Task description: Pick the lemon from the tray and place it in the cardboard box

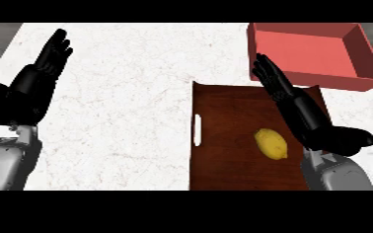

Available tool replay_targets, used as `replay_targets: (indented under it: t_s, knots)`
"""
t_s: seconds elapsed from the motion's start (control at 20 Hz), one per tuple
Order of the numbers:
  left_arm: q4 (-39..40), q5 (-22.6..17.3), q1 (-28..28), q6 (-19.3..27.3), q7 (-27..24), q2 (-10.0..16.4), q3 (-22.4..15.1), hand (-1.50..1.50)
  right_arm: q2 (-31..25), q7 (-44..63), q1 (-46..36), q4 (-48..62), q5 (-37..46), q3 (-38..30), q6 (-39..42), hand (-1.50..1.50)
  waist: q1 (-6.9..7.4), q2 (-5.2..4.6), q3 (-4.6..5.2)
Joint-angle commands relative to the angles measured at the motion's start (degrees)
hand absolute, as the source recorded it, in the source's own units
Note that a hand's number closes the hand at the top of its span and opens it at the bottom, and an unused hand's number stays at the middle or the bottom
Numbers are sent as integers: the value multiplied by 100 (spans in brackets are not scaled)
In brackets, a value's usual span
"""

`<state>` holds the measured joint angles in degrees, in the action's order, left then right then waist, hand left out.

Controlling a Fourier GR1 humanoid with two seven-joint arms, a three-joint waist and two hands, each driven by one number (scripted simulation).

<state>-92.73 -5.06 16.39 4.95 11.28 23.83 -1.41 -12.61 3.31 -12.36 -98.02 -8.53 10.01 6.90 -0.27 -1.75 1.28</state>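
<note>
Lemon [271,144] lies on the tray [226,128]; my open right hand [287,96] hangs beside it, fingertips near the red box [320,80].

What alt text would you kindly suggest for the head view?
A yellow lemon lies on a dark wooden tray on a white marble counter, with a red box at the tray's far right corner. The right hand is open above the tray; the left hand rests open at left.

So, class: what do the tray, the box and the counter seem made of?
Tray: probably polished wood, dark reddish-brown with faint grain. Box: matt red, thin flat walls; cardboard or plastic, unclear. Counter: looks like marble or stone, white with fine reddish veins.
</note>
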Motion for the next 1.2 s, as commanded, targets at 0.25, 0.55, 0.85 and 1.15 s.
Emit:
replay_targets:
  t_s: [0.25,0.55,0.85,1.15]
  knots:
    - [901,288,-1403,942,-500,-747,281,0,-1109,-799,620,-580,325,-1104,138,150,-90,192,-119]
    - [1088,28,-1559,738,-688,-1052,193,0,-1209,-1881,1877,-19,2210,-1349,-1282,-150,-105,183,-131]
    - [1257,91,-1550,706,-840,-1089,242,0,-2075,-1384,2577,-1161,2467,-1718,-701,-150,-54,199,-120]
    - [1489,277,-1405,796,-1055,-1351,101,0,-2428,217,2529,-1870,2482,-1773,204,-150,-1,183,-121]
